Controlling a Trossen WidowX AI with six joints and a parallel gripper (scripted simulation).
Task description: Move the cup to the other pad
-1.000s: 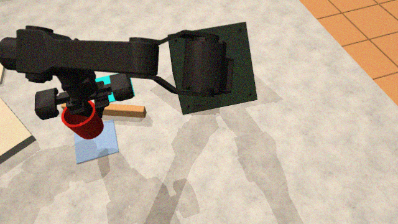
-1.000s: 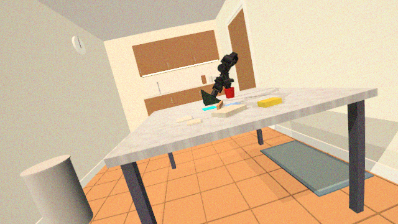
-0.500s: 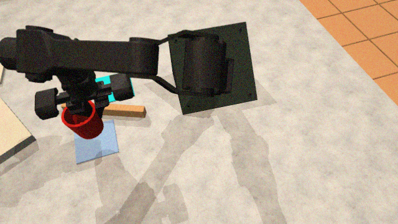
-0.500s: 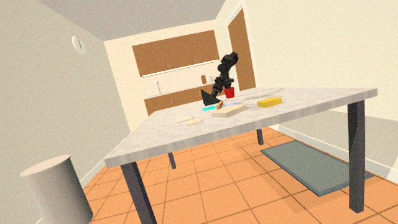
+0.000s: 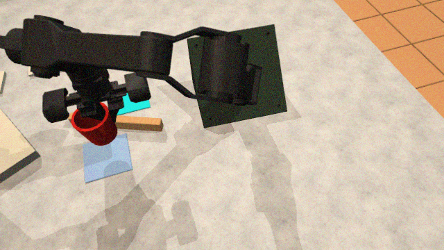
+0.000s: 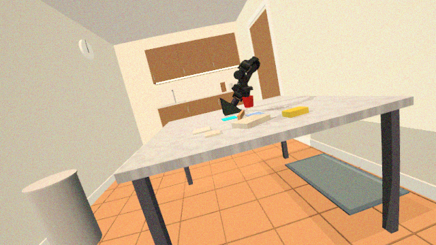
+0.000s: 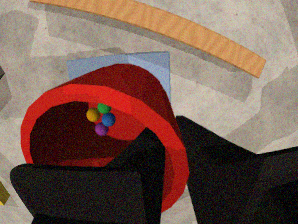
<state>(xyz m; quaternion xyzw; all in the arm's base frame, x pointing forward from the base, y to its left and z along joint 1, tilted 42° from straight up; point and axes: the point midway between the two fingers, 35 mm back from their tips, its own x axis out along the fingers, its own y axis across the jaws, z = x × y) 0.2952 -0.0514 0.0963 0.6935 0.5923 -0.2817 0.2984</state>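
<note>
The red cup (image 5: 104, 135) (image 6: 248, 101) (image 7: 125, 75) is off the table, above the part of the blue pad toward the wooden bar, and looks about upright in the exterior view. Several marbles (image 7: 108, 119) lie inside it. My gripper (image 5: 104, 112) (image 6: 244, 96) (image 7: 169, 124) is shut on the cup's wall, one finger inside and one outside. The blue pad (image 5: 119, 163) (image 6: 256, 113) (image 7: 161, 62) lies below the cup. The cyan pad (image 5: 139, 105) (image 6: 229, 118) lies beyond the wooden bar, partly hidden by the gripper in the top view.
The wooden bar (image 5: 142, 123) (image 6: 241, 114) (image 7: 200, 34) lies between the two pads. A thick cream board (image 5: 14, 147) (image 6: 252, 121) lies beside them. A yellow block (image 6: 295, 111), small cream tiles (image 6: 213, 133) and the arm's dark base plate (image 5: 274, 87) are also on the table.
</note>
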